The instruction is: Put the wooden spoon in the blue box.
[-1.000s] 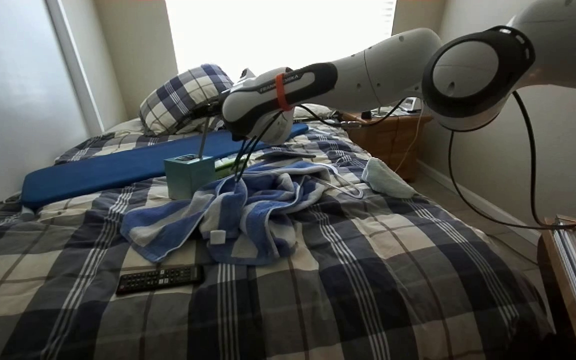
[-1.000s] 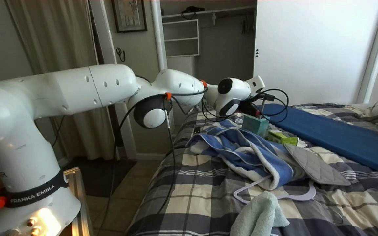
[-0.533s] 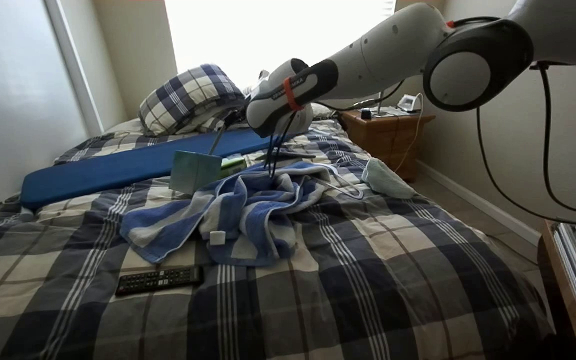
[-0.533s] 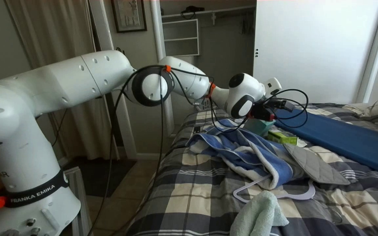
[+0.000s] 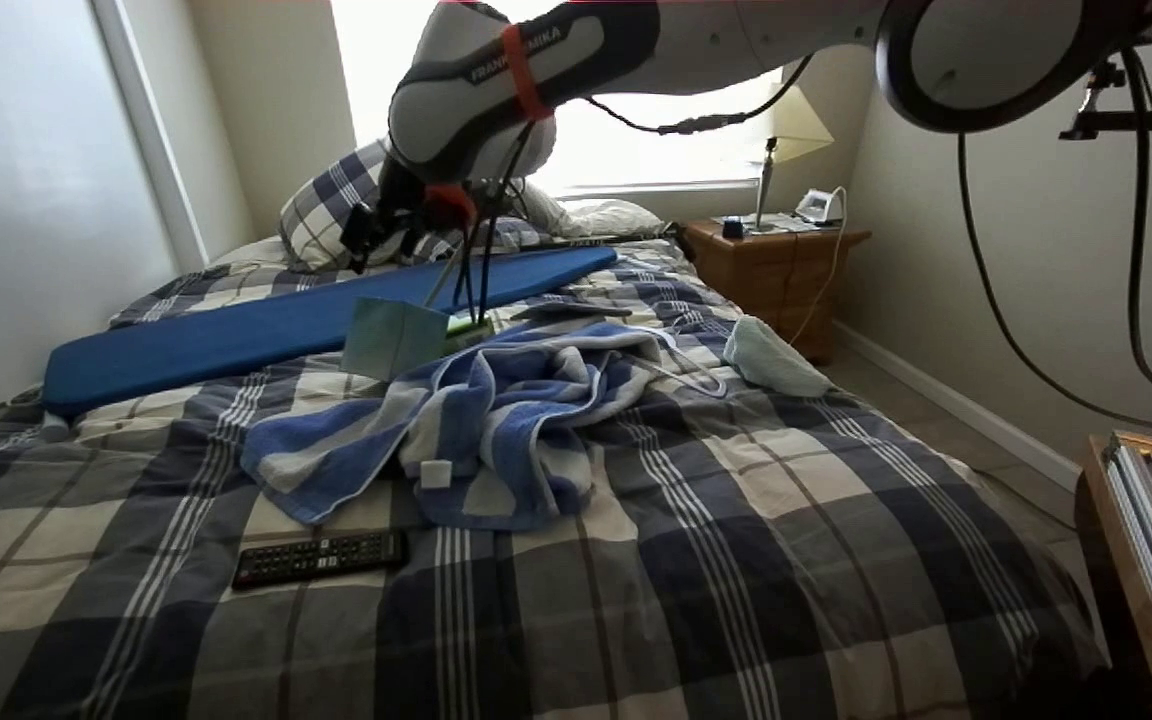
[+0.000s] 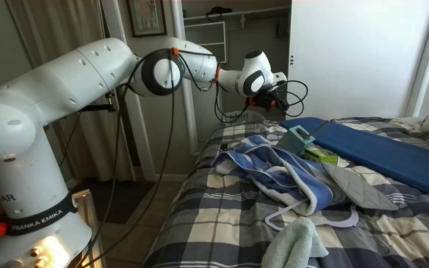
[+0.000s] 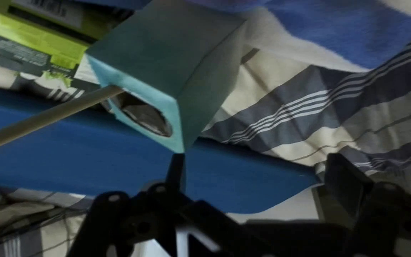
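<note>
The blue box is a light teal cube with an oval opening, like a tissue box, in both exterior views (image 5: 391, 338) (image 6: 292, 141) and the wrist view (image 7: 166, 53). It sits tilted beside the towel, its opening facing the long blue board. The wooden spoon's handle (image 7: 48, 119) sticks out of the opening and slants over the board; it shows in both exterior views (image 5: 441, 283) (image 6: 319, 127). Its other end is hidden inside the box. My gripper (image 7: 255, 157) is open and empty, raised above and apart from box and spoon, also in both exterior views (image 5: 376, 235) (image 6: 277, 106).
A long royal-blue padded board (image 5: 236, 325) lies across the bed behind the box. A green box (image 6: 320, 157), a striped towel (image 6: 274, 167), a grey pad (image 6: 361, 188), a hanger (image 6: 335, 223) and a pale cloth (image 6: 294, 242) lie nearby. A remote (image 5: 321, 560) lies in front.
The box has gone from upright to tilted, and the spoon handle now slants more. My gripper, earlier at the handle's top end, has moved sideways, clear of the spoon.
</note>
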Robot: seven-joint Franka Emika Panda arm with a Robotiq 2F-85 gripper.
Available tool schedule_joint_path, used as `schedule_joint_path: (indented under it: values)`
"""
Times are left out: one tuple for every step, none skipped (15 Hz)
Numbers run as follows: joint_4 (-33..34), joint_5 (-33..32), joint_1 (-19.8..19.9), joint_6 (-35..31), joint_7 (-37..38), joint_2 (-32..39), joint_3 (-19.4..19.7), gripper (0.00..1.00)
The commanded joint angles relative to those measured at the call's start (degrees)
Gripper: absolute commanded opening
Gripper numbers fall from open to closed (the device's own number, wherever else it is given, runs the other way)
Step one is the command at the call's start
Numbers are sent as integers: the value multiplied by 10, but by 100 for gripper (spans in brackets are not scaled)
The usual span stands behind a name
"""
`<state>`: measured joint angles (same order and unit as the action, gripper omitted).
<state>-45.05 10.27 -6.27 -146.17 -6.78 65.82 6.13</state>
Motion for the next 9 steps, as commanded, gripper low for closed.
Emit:
schedule_joint_path:
  values:
    - [-37, -20, 26, 121, 15, -56, -57, 100]
    - [-45, -21, 31, 154, 24, -67, -58, 100]
    - [-50, -24, 34, 178, 32, -74, -56, 100]
    - [-60, -32, 37, 190, 35, -82, -49, 100]
    - [-77, -43, 39, 197, 34, -92, -42, 100]
    - [-96, -59, 40, 195, 35, -102, -31, 100]
    - [-117, -76, 41, 190, 35, -113, -21, 100]
    - [-137, -91, 43, 189, 35, -123, -15, 100]
    - [-157, -106, 45, 184, 36, -133, -6, 100]
